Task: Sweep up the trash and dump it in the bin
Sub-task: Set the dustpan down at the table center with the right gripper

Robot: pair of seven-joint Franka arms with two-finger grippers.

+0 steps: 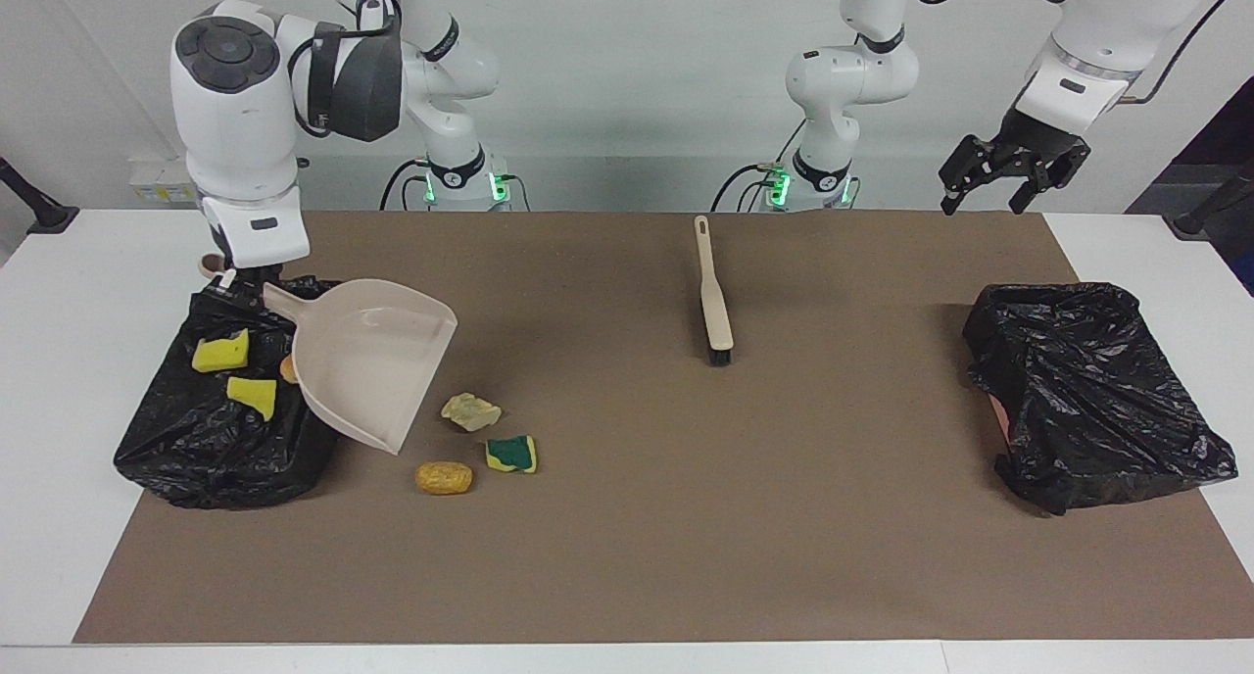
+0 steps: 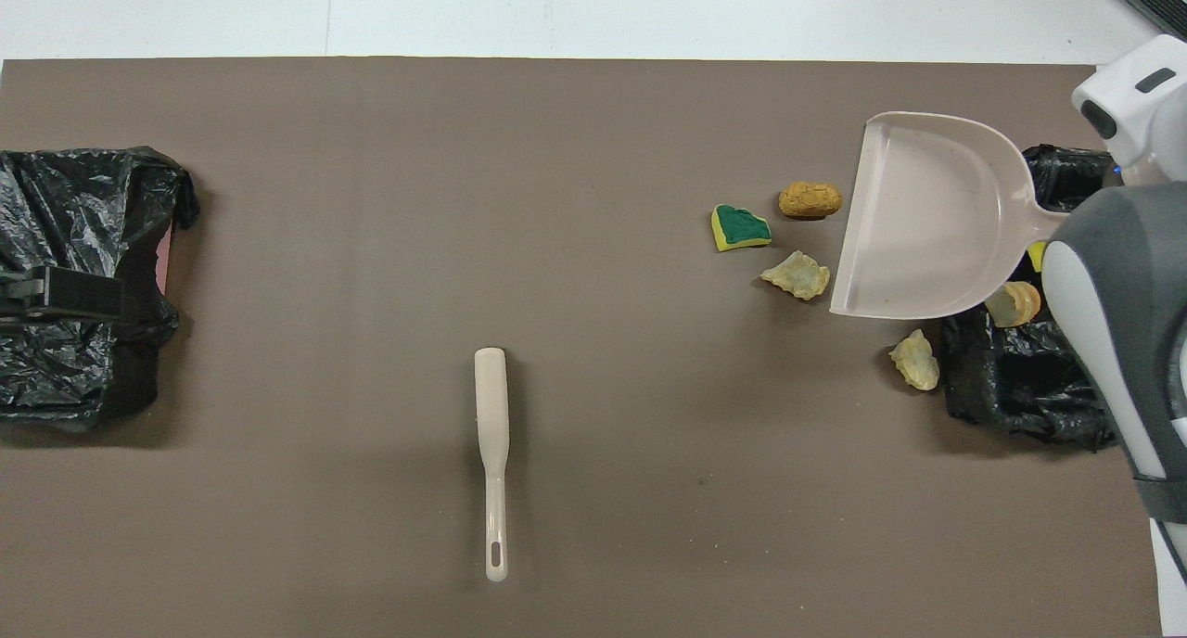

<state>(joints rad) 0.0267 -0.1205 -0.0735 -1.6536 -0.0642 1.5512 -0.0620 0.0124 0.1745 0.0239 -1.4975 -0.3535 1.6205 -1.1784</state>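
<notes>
Your right gripper (image 1: 232, 274), seemingly clamped on the dustpan (image 1: 367, 361) handle, holds its open lip toward the loose trash (image 1: 471, 411) lying just beside that lip, away from the bin (image 1: 186, 439)

place: robotics lab | evidence: two arms (image 1: 843, 76) bolted at white table (image 1: 78, 292), brown mat (image 1: 627, 556), bare wall
</notes>
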